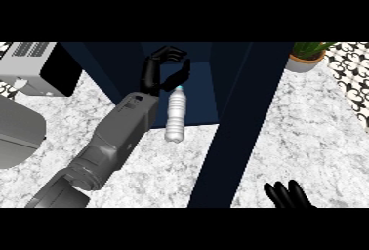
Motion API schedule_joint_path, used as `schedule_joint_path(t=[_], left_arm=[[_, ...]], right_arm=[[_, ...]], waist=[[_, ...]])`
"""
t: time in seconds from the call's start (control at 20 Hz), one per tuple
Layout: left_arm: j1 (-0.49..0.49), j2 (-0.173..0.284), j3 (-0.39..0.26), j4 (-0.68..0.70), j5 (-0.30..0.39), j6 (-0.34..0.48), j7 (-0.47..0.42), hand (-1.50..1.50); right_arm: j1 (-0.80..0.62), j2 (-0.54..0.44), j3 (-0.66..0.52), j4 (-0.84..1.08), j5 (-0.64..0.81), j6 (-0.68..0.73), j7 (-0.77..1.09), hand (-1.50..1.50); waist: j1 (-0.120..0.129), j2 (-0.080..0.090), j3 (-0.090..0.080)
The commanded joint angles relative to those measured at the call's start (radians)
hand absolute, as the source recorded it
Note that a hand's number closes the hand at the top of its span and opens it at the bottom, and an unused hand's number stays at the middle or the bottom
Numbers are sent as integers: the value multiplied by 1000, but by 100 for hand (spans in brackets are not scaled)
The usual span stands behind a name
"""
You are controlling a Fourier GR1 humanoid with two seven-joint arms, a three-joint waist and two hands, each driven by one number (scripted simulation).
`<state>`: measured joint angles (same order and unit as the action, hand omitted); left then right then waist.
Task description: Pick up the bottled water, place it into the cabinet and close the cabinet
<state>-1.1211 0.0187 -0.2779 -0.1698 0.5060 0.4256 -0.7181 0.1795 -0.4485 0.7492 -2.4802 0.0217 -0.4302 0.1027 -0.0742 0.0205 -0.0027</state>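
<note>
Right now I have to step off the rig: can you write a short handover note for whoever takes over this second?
Left hand: fingers curled, up at the open cabinet, by the cap of the bottled water; whether it grips the cap cannot be told.
Right hand: open, resting at the view's lower edge.
Bottled water: lies lengthwise, cap toward the cabinet, base over the marble counter.
Cabinet door: open, swung out over the counter.
Done: bottle brought to the cabinet's mouth.
Left: get it fully inside, withdraw, close the door.

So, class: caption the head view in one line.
Left hand reaches into the open cabinet, bottled water lying below it.
</note>
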Motion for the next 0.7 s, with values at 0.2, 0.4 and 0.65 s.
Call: schedule_joint_path(t=[0.2,0.4,0.65], left_arm=[[12,18,56,-60,42,-289,-28,150],[69,-18,55,-97,54,-354,-28,150],[151,15,39,-230,55,-505,65,150]], right_arm=[[40,-28,1,-104,16,-11,56,-150],[27,-18,-10,-103,39,-27,46,-150],[15,-38,-12,-90,79,-41,72,-150]], waist=[[37,-14,1],[43,-17,2],[81,-30,2]])
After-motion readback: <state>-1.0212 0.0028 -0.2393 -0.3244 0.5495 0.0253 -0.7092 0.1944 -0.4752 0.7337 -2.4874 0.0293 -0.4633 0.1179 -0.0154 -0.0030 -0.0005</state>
